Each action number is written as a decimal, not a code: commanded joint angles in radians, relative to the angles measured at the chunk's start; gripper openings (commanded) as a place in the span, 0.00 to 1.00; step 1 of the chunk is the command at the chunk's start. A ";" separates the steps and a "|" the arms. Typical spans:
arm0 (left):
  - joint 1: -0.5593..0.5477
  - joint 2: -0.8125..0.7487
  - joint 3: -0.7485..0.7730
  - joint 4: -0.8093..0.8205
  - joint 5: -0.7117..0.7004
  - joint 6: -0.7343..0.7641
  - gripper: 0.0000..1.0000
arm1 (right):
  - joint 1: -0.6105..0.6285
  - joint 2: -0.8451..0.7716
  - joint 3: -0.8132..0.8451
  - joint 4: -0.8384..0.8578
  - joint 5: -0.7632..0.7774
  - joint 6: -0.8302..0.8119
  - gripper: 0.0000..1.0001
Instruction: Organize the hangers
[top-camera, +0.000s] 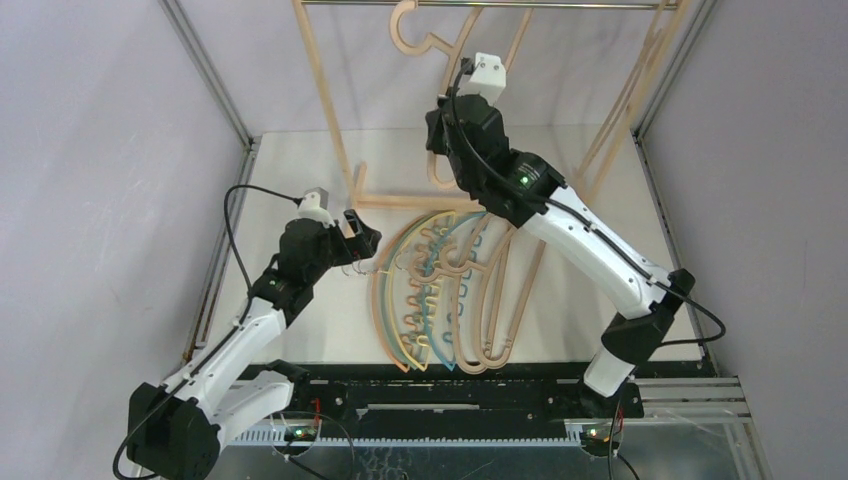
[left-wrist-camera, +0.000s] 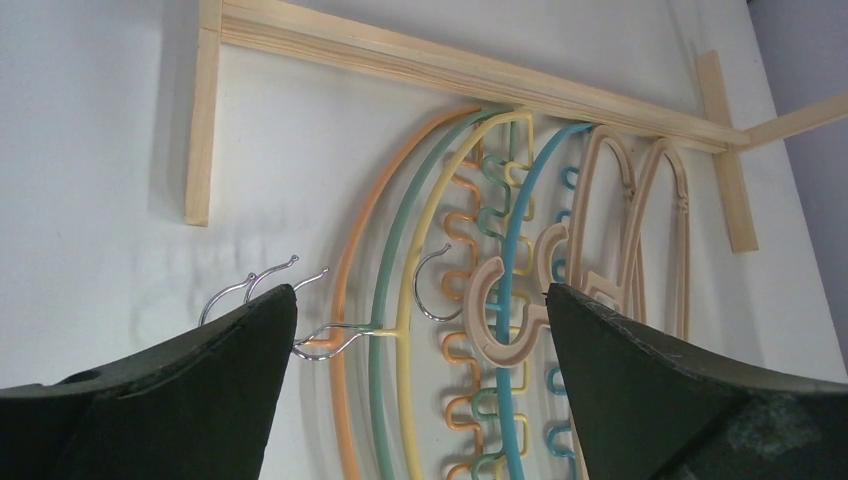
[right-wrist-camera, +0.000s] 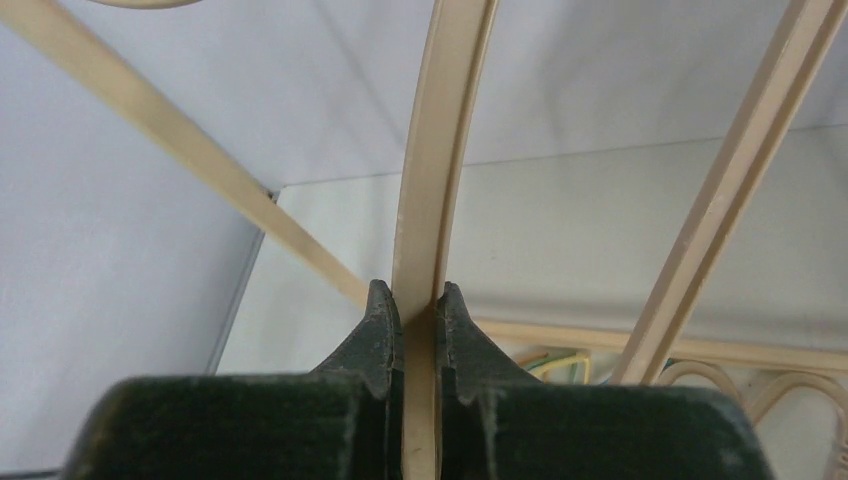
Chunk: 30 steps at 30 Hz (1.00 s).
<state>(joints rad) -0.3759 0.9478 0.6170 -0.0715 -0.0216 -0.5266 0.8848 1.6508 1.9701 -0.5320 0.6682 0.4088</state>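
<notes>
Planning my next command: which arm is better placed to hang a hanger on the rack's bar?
Right. The right gripper is shut on a wooden hanger raised close to the metal bar. The left gripper hangs open and empty, low over the hangers on the table.

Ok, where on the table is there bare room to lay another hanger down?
Bare table left of the rack's foot, toward the left wall, and right of the hanger pile. The middle is crowded: pile against the rack's rail, left claw above it.
</notes>
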 joint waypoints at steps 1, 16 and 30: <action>-0.006 -0.032 0.016 0.005 0.011 -0.009 1.00 | -0.031 0.055 0.117 0.031 0.037 -0.064 0.00; -0.005 -0.043 0.020 -0.002 0.004 -0.004 1.00 | -0.161 0.091 0.175 -0.022 0.029 -0.051 0.00; -0.006 -0.039 0.007 -0.007 0.001 -0.001 1.00 | -0.311 -0.061 -0.056 -0.020 -0.003 0.078 0.00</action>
<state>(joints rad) -0.3759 0.9253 0.6170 -0.0921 -0.0223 -0.5255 0.6197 1.6810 1.9759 -0.5659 0.6594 0.4271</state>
